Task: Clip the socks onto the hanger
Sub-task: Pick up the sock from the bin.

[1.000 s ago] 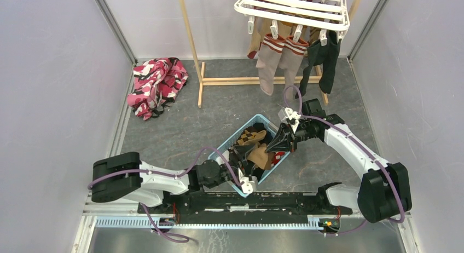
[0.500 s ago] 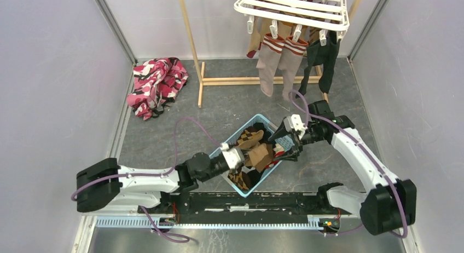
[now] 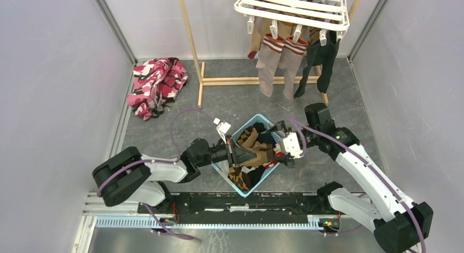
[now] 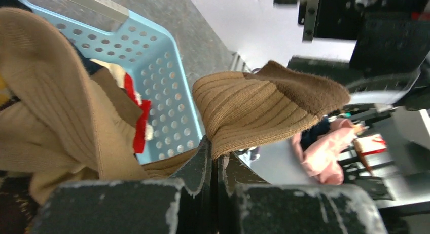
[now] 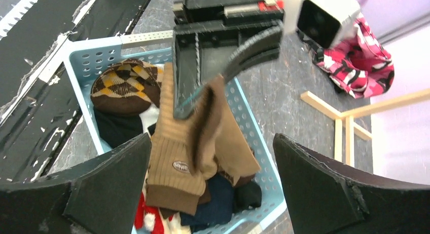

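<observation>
A tan ribbed sock [image 4: 263,105] with a brown cuff is pinched in my left gripper [image 4: 217,154], whose jaws are shut on it above the light blue basket [image 4: 167,92]. In the top view my left gripper [image 3: 239,153] reaches into the basket from the left. My right gripper [image 3: 280,149] faces it from the right, open. In the right wrist view the tan sock [image 5: 177,158] hangs between my spread right gripper [image 5: 212,139] fingers without touching them. More socks [image 5: 127,84] lie in the basket. The white hanger [image 3: 293,9] carries clipped grey socks [image 3: 271,61] and black socks [image 3: 323,53].
A wooden frame stand [image 3: 197,56] holds the hanger at the back. A pink, red and black patterned cloth [image 3: 157,83] lies at the back left. The basket [image 3: 262,179] sits between the arms, and grey walls close both sides.
My left gripper closed on the tan sock and swung round over the basket. My right gripper let go of it and opened wide.
</observation>
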Available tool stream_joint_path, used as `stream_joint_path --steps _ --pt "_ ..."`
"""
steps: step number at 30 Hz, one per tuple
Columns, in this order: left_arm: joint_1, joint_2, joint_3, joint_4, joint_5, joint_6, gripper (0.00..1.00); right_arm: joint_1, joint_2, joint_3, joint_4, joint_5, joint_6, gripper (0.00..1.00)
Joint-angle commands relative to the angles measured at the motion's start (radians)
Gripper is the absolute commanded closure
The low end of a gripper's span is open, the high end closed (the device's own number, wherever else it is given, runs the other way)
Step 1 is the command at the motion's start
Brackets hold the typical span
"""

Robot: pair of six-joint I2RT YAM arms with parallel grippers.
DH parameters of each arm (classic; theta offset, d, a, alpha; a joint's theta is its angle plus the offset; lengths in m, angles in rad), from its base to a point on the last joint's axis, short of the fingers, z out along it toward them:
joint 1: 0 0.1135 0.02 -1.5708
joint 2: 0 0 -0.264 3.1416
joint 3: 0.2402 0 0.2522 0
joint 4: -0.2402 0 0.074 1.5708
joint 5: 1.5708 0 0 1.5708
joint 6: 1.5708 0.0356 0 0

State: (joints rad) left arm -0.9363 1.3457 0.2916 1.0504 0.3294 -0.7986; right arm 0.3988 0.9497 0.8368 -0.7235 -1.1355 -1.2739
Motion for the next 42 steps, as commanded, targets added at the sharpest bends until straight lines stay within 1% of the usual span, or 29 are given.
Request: stream_joint_path --steps 1,2,4,9,13,15,17,18,20,21,22,23,25,27,29,31,33,35,36,38,40,42 --pt "0.018 0.073 0.045 0.231 0.092 -0.228 0.98 0.115 -0.032 -0.065 0.311 0.154 0.236 0.04" --pt "0.021 0.084 0.044 0.257 0.094 -0.241 0.98 0.118 -0.027 -0.065 0.323 0.16 0.254 0.07" --pt "0.026 0.101 0.038 0.288 0.094 -0.259 0.98 0.119 -0.01 -0.06 0.321 0.174 0.272 0.15" --pt "0.041 0.112 0.022 0.313 0.093 -0.269 0.98 0.119 0.0 -0.047 0.318 0.203 0.313 0.38" --pt "0.048 0.113 0.013 0.323 0.1 -0.262 0.98 0.119 0.008 -0.036 0.334 0.212 0.357 0.63" --pt "0.05 0.11 0.011 0.331 0.108 -0.248 0.95 0.119 0.019 -0.027 0.33 0.208 0.37 0.83" --pt "0.053 0.096 0.014 0.31 0.13 -0.197 0.88 0.12 0.03 -0.002 0.306 0.211 0.368 0.96" --pt "0.053 0.084 0.019 0.277 0.147 -0.144 0.82 0.118 0.033 0.018 0.284 0.213 0.362 1.0" --pt "0.055 0.033 0.032 0.14 0.187 0.003 0.68 0.118 0.038 0.063 0.223 0.221 0.321 1.0" --pt "0.054 -0.007 0.037 0.054 0.177 0.091 0.55 0.118 0.039 0.093 0.18 0.226 0.29 1.0" --pt "0.054 -0.061 0.04 -0.039 0.165 0.174 0.48 0.118 0.039 0.119 0.146 0.233 0.266 1.0" --pt "0.053 -0.118 0.042 -0.134 0.124 0.273 0.38 0.119 0.04 0.147 0.106 0.245 0.241 1.0" --pt "0.053 -0.262 0.036 -0.279 0.029 0.43 0.13 0.12 0.048 0.198 0.02 0.261 0.171 1.0" --pt "0.052 -0.4 0.022 -0.332 -0.042 0.541 0.01 0.119 0.063 0.236 -0.045 0.275 0.127 1.0" --pt "0.05 -0.501 0.014 -0.338 -0.079 0.602 0.0 0.119 0.084 0.27 -0.084 0.285 0.121 1.0" --pt "0.048 -0.546 0.047 -0.37 -0.043 0.679 0.0 0.122 0.112 0.304 -0.11 0.289 0.132 1.0" --pt "0.035 -0.539 0.11 -0.449 -0.019 0.75 0.0 0.127 0.133 0.329 -0.121 0.294 0.148 1.0" --pt "0.0 -0.509 0.17 -0.515 -0.038 0.831 0.02 0.133 0.142 0.34 -0.116 0.303 0.166 1.0" --pt "-0.029 -0.485 0.191 -0.537 -0.067 0.869 0.05 0.135 0.147 0.346 -0.108 0.31 0.18 1.0" --pt "-0.102 -0.434 0.233 -0.558 -0.153 0.934 0.08 0.14 0.154 0.355 -0.098 0.322 0.203 1.0" --pt "-0.184 -0.376 0.279 -0.582 -0.276 0.995 0.11 0.142 0.164 0.365 -0.103 0.325 0.208 1.0" --pt "-0.23 -0.314 0.333 -0.618 -0.383 1.029 0.18 0.145 0.17 0.369 -0.108 0.325 0.208 1.0"
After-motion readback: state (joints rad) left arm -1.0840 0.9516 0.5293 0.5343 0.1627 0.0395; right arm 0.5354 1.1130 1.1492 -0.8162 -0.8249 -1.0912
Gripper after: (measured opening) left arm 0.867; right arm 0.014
